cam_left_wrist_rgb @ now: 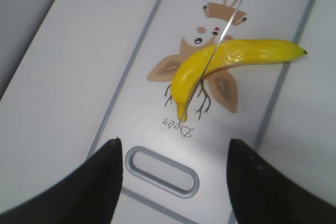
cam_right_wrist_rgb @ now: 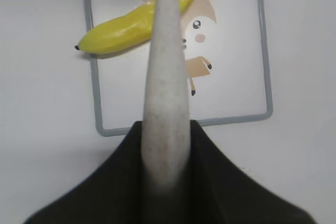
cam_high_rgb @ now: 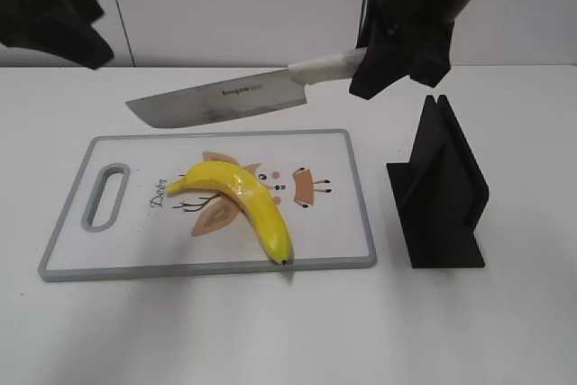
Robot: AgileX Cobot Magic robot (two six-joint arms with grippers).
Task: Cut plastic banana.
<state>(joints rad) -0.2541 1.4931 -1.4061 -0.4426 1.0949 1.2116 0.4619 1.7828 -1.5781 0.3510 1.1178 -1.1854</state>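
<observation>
The plastic banana (cam_high_rgb: 242, 200) lies whole on the cutting board (cam_high_rgb: 343, 223), across its printed deer, tip near the front edge. Above it a knife (cam_high_rgb: 225, 98) hangs in the air, blade level over the board's far edge. The right gripper (cam_high_rgb: 383, 56) has its fingers pinching the pale handle. The left gripper (cam_left_wrist_rgb: 173, 179) hovers over the board's handle slot, fingers (cam_left_wrist_rgb: 100, 182) spread. A black stand (cam_high_rgb: 442, 191) sits on the table (cam_high_rgb: 270, 331) right of the board.
</observation>
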